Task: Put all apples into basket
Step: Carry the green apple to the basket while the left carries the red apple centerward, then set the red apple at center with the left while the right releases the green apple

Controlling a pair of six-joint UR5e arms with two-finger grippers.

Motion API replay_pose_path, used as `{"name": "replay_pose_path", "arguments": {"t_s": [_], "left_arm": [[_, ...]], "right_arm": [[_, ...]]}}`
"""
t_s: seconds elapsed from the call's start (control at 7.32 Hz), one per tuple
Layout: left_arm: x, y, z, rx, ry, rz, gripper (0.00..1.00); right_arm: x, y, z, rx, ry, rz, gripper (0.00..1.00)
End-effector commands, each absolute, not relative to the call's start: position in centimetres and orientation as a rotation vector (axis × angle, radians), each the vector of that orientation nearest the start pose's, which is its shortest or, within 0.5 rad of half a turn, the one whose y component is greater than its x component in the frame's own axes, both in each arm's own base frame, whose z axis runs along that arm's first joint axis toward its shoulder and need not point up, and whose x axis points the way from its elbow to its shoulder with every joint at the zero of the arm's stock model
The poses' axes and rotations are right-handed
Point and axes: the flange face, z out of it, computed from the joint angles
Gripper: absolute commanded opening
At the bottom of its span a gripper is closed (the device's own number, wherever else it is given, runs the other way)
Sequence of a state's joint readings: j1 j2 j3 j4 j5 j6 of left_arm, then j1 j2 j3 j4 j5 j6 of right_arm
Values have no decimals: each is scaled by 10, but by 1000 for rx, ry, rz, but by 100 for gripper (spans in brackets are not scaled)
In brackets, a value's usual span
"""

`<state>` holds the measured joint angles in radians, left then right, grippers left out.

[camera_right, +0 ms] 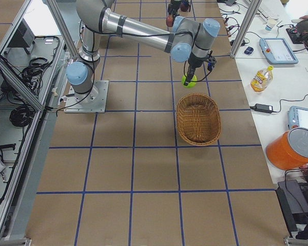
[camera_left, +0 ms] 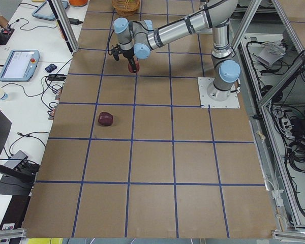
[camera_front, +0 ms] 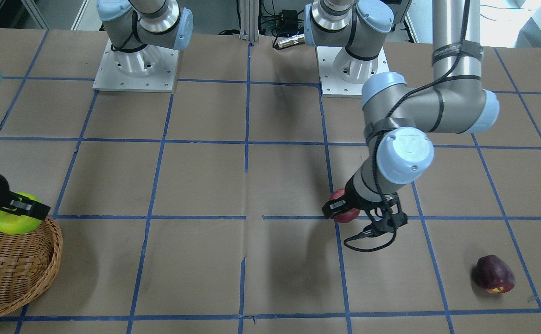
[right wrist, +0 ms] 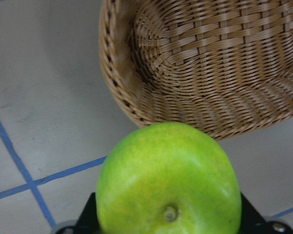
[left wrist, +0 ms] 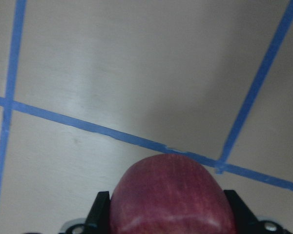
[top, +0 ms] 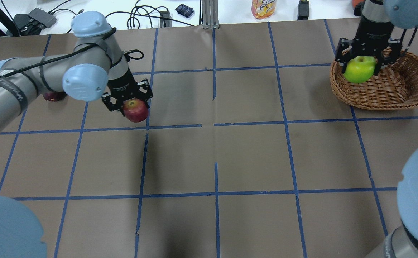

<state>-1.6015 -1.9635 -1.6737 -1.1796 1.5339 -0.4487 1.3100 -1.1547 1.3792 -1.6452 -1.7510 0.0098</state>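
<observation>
Shows 2 robot arms over a brown paper-covered surface (top: 251, 157) marked into squares with blue tape. Right fingers (right wrist: 245, 214) clamped around the yellow-green apple (top: 358, 70), holding it in the air just beside one end of the wicker basket (top: 406, 95), apparently positioned for release inside. Basket interior bare. Left fingers (left wrist: 100, 214) closed on both sides of the red apple (top: 136, 111), seemingly a little clear of the surface and well apart from the basket, probably for carrying across or handing over. Leaves the dark maroon apple (camera_front: 495, 274) lying alone on the surface near the robot's left end, untouched and likely last in line. Around the surface: aluminium frame posts (camera_right: 245, 28), cable bundles (camera_right: 20, 110), white base plates (camera_front: 136, 65) bolted under the 2 arms, and side benches with tablets (camera_right: 280, 50), a drink bottle (camera_right: 260, 78) and an orange tub (camera_right: 292, 148).
</observation>
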Motion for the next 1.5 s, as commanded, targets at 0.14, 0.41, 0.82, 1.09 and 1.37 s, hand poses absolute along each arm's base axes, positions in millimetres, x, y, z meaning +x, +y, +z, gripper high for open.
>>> {"name": "replay_pose_path", "arguments": {"t_s": [0.14,0.41,0.82,1.09,1.37], "left_arm": [[-308,-570,218,-785,3135,81,38],[-322,-565,198,-801,3192,192,54],[-320,-573,212,-787,3237,149,100],[-267,-602,249,-924,3228,99,100],[-187,-622,285,-775,3242,153,100]], "right_arm": [[-134,-664,319,352,3325,215,0],[-193,-669,284,268,3316,216,0],[-234,-684,229,169,3343,140,0],[-242,-688,218,174,3359,93,0],[-241,-688,219,178,3354,93,97]]}}
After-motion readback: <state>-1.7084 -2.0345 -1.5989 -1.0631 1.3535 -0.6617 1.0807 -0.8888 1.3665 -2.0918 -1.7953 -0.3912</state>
